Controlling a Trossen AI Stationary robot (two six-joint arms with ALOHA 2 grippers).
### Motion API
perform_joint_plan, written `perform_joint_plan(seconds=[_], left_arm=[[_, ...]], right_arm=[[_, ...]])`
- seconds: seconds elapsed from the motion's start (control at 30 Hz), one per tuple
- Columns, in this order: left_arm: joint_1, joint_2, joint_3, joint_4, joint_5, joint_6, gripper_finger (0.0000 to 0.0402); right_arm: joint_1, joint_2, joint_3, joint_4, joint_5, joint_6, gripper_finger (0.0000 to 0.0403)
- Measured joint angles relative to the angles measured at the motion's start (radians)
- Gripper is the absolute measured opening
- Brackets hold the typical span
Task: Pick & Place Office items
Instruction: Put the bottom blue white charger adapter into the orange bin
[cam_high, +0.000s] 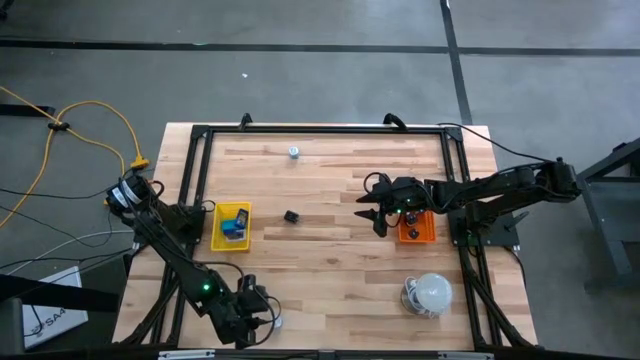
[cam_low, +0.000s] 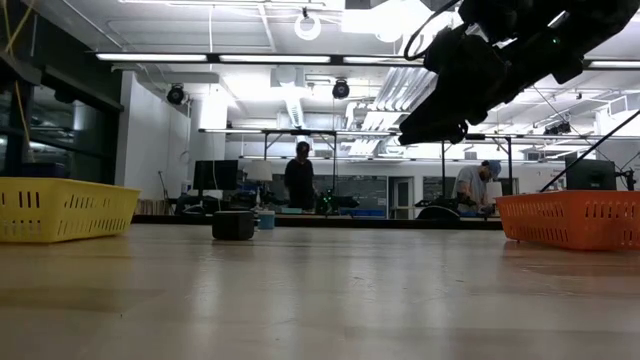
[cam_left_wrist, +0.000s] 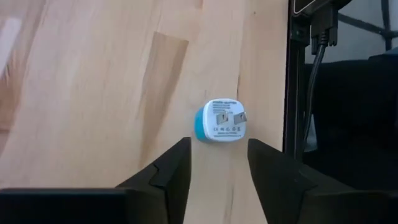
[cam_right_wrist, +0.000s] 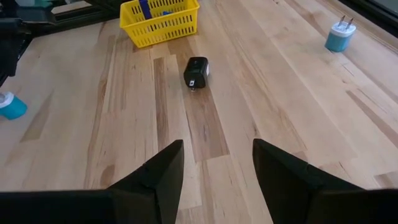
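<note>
Yellow tray (cam_high: 231, 226) holds blue items (cam_high: 237, 219); orange tray (cam_high: 417, 231) contents unclear.

Left hand (cam_high: 268, 318) low, fingers parted; right hand (cam_high: 372, 214) raised mid-table, fingers spread.

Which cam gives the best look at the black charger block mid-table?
Right wrist view: the black charger block lies unobstructed on bare wood ahead of the open right gripper. High view shows a small dark speck; low view a dim side-on silhouette; left wrist view misses it.
</note>
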Motion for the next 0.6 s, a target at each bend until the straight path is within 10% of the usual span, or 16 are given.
perform_joint_plan(seconds=[0.6], left_arm=[[-0.044, 0.014, 0.000, 0.010, -0.122, 0.075, 0.0160]], right_arm=[[0.000, 0.000, 0.000, -0.014, 0.000, 0.000, 0.0178]])
